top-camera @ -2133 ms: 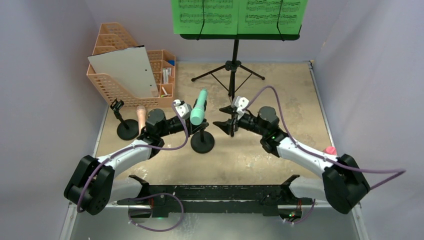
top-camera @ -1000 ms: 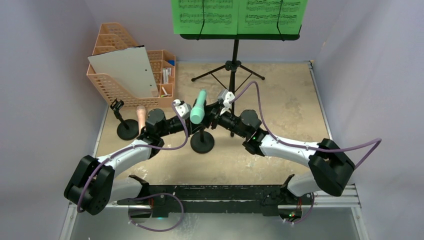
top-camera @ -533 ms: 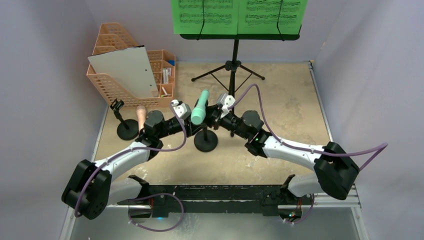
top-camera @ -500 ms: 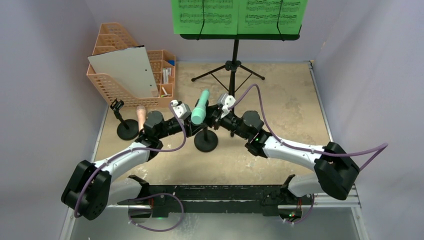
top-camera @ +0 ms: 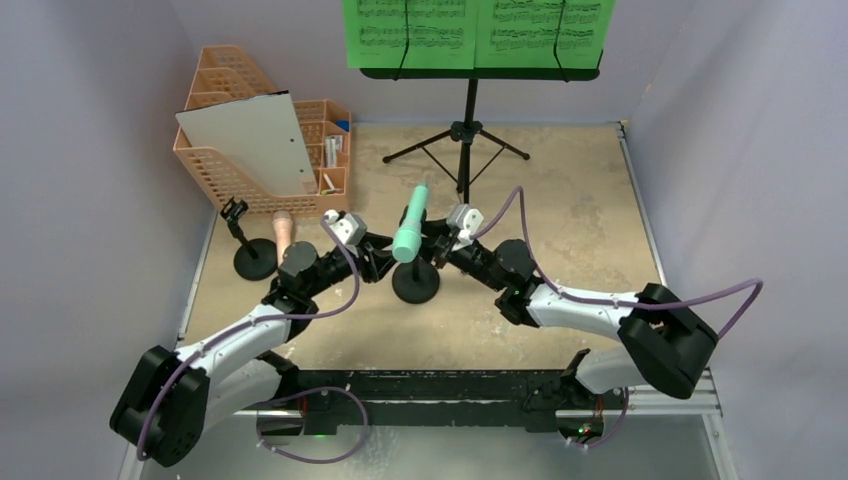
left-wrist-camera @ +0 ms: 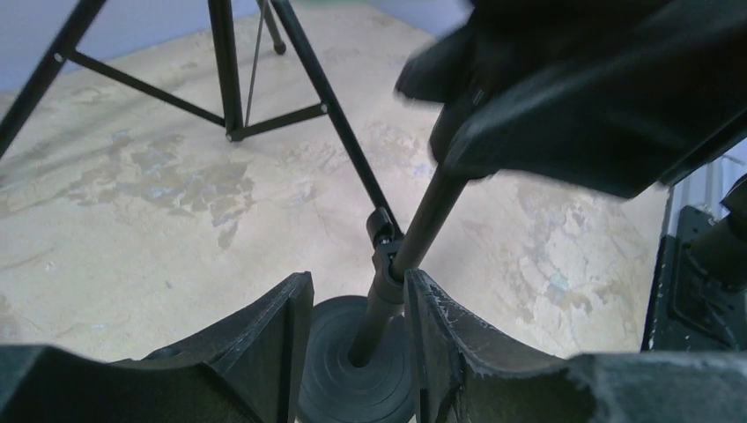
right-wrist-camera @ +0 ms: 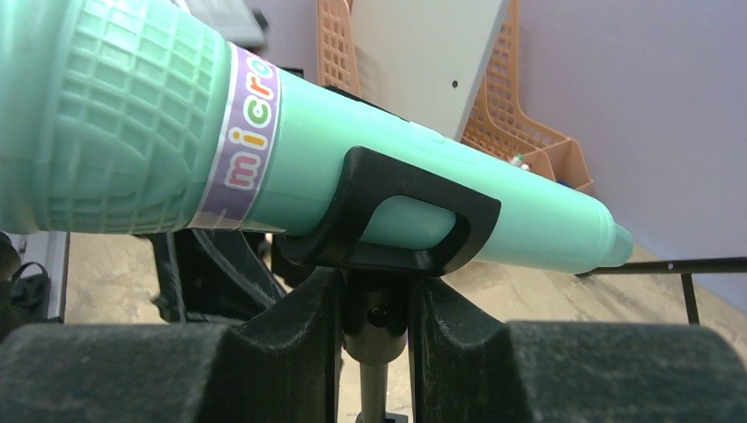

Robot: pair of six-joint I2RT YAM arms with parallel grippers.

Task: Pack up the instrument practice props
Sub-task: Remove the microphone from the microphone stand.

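Observation:
The mint toy microphone point(top-camera: 410, 226) point(right-wrist-camera: 308, 150) lies in the clip of a black round-based holder point(top-camera: 415, 283) at the table's middle. My right gripper point(top-camera: 437, 244) point(right-wrist-camera: 374, 330) is shut on that holder's joint just under the clip point(right-wrist-camera: 401, 225). My left gripper point(top-camera: 384, 266) point(left-wrist-camera: 357, 344) stands part open just short of the holder's stem point(left-wrist-camera: 423, 220), well above the round base point(left-wrist-camera: 339, 357); the stem sits near the right finger. The pink microphone point(top-camera: 283, 232) lies beside the second holder point(top-camera: 254, 260) at the left. The black music desk point(top-camera: 480, 72) carries two green pages point(top-camera: 405, 30) point(top-camera: 545, 30) on tripod legs point(top-camera: 457, 140).
An orange mesh organizer point(top-camera: 215, 170) with a grey-white board point(top-camera: 250, 140) leaning on it stands at the back left. The tripod's legs point(left-wrist-camera: 220, 70) spread just behind the holder. Walls close in on both sides.
My left gripper has widened off the stem and that arm has drawn back. My right gripper has closed on the holder under the clip, and holder and microphone have shifted slightly right.

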